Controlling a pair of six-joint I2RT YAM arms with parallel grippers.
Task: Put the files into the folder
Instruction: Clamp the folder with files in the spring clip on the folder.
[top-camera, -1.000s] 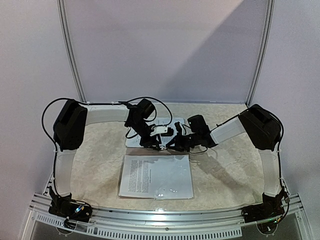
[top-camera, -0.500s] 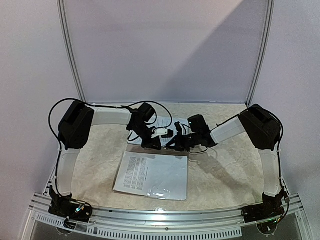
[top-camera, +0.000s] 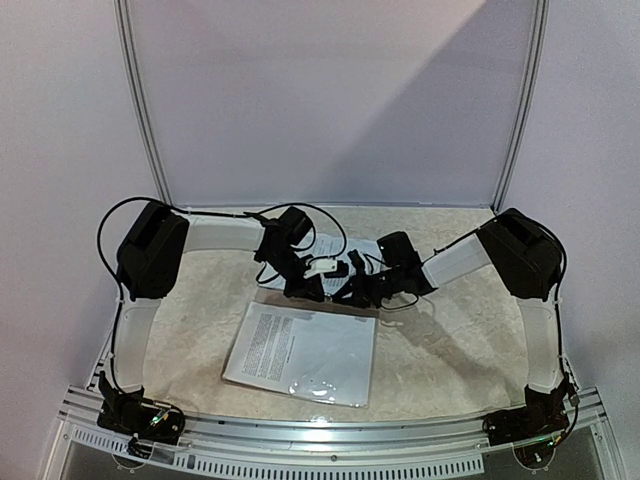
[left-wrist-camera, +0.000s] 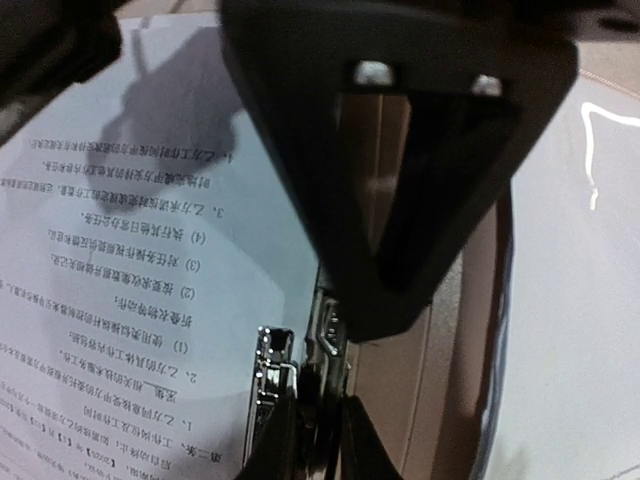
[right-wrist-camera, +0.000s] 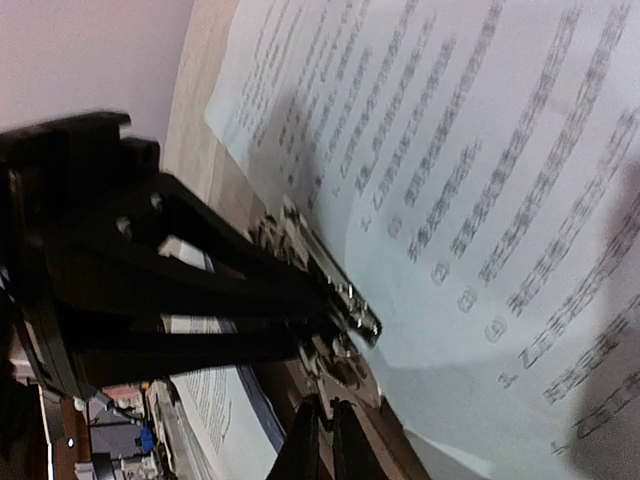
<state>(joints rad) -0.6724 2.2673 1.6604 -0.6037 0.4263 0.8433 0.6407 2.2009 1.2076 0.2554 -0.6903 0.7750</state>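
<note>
Pale lavender wall (top-camera: 330, 100) behind, beige marbled table (top-camera: 200, 300), aluminium rail (top-camera: 330, 440) along the near edge. Top view: left gripper (top-camera: 305, 288) and right gripper (top-camera: 352, 292) meet nose to nose mid-table. One of the files, the near sheet (top-camera: 300, 350), lies at 6 o'clock from them, skewed, with glare on its near half and its near edge just short of the rail. The far sheet (top-camera: 335, 245) pokes out at 12 o'clock, mostly hidden under the wrists. There is bare table at 9 and at 3 o'clock of the grippers, wider on the 3 o'clock side. The folder can't be made out from the top. The wrist cams show it: a tan folder (left-wrist-camera: 440, 340) strip between the printed pages, with the metal clip (left-wrist-camera: 270, 370) at the edge of the printed page. Left wrist view: the fingers are drawn in tight on the clip's lever, pinching it, and the right gripper fills the frame at 12 o'clock. Right wrist view: the same clip (right-wrist-camera: 320, 265) runs diagonally with text pages on both sides, and its own fingers are almost pressed together with the tips at the clip's end. Can't tell if they actually grip it.
</note>
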